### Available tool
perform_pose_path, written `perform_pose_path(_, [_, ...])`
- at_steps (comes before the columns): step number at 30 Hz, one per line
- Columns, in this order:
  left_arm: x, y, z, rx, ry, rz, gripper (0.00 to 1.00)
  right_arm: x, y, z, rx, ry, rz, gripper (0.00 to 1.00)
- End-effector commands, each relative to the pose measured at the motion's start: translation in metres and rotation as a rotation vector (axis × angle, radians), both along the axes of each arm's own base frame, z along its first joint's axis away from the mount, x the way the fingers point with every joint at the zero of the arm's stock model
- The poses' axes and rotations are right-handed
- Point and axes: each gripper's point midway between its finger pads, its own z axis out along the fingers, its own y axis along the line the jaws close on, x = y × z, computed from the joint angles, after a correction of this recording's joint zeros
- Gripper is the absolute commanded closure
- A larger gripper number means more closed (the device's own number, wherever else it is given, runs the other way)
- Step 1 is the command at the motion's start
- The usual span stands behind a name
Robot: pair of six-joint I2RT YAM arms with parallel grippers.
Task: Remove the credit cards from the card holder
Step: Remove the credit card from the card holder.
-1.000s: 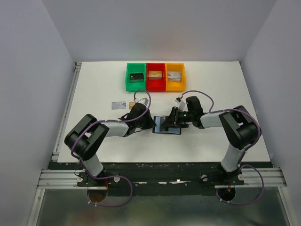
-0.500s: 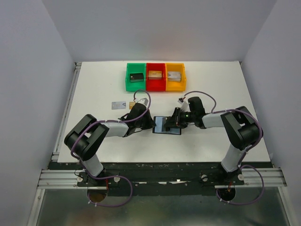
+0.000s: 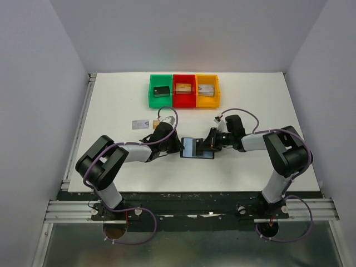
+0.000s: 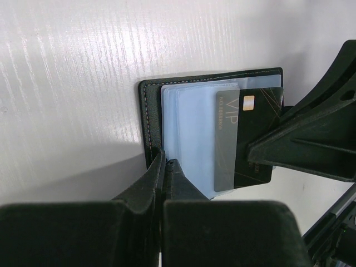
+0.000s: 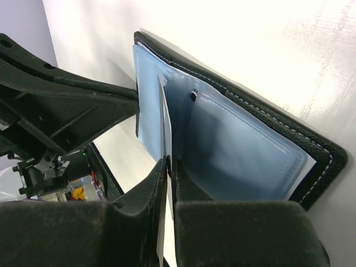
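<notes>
The card holder (image 3: pixel 193 147) lies open on the table between my grippers, blue-grey lining up. In the left wrist view my left gripper (image 4: pixel 164 162) is shut on the near edge of the card holder (image 4: pixel 149 111). A black credit card (image 4: pixel 253 136) marked VIP sticks partly out of a slot on the right. My right gripper (image 5: pixel 169 162) is closing on that card's edge, seen edge-on (image 5: pixel 165 119) against the card holder's lining (image 5: pixel 245 158). From above, the left gripper (image 3: pixel 178 146) and right gripper (image 3: pixel 209 144) flank the wallet. A silver-grey card (image 3: pixel 138 124) and a tan-gold card (image 3: pixel 148 124) lie at the left.
Green (image 3: pixel 160 99), red (image 3: pixel 184 99) and yellow (image 3: pixel 207 99) bins stand in a row at the back, each with cards inside. The table's raised edge rail (image 3: pixel 83 119) runs along the left.
My right gripper has moved to the right and is closing on the black card's edge. The left gripper has stayed shut on the wallet.
</notes>
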Motion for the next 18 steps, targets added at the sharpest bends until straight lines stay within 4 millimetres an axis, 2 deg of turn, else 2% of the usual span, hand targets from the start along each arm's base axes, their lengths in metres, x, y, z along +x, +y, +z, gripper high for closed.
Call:
perform_pose_path(1, [-0.02, 0.026, -0.031, 0.12, 0.087, 0.02, 1.0, -0.001, -0.009, -0.003, -0.029, -0.01, -0.017, 0.89])
perform_pose_path(6, [-0.02, 0.026, -0.029, 0.122, 0.082, 0.018, 1.0, 0.0, -0.011, -0.002, -0.03, -0.011, -0.025, 1.0])
perform_pose_path(13, [-0.02, 0.028, -0.027, 0.132, 0.071, 0.009, 1.0, -0.002, -0.037, 0.003, -0.053, 0.002, -0.094, 1.0])
perform_pose_path(18, [-0.02, 0.025, -0.024, 0.125, 0.06, -0.004, 1.0, -0.002, -0.052, 0.026, -0.119, -0.052, -0.115, 1.0])
